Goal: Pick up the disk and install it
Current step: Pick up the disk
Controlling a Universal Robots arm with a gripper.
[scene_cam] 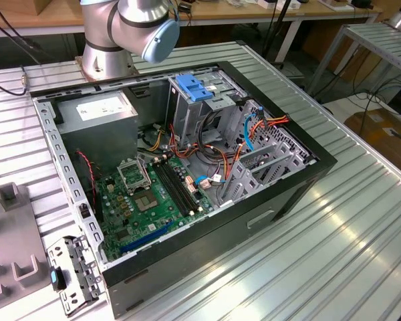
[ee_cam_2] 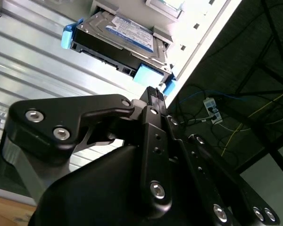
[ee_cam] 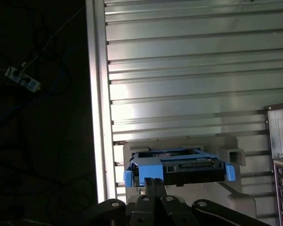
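The disk [ee_cam: 179,165] is a dark hard drive in a bright blue carrier. It rests in a grey holder [ee_cam: 179,143] on the ribbed metal table, close to the table's edge. In the second wrist view the disk [ee_cam_2: 127,35] shows its labelled face and blue end tabs. My gripper [ee_cam: 153,181] hangs just short of the carrier's near blue tab, with its black fingers together and nothing seen between them. The gripper [ee_cam_2: 153,92] tip sits right beside that tab in the second wrist view; I cannot tell whether it touches.
In the exterior view an open computer case [scene_cam: 307,167] lies on the table with its motherboard [scene_cam: 147,200], cables and a silver drive cage with a light-blue latch [scene_cam: 192,87]. The arm's base [scene_cam: 107,53] stands behind it. Grey fixtures [scene_cam: 7,197] lie at the exterior view's left. The table edge [ee_cam: 96,94] drops to a dark floor.
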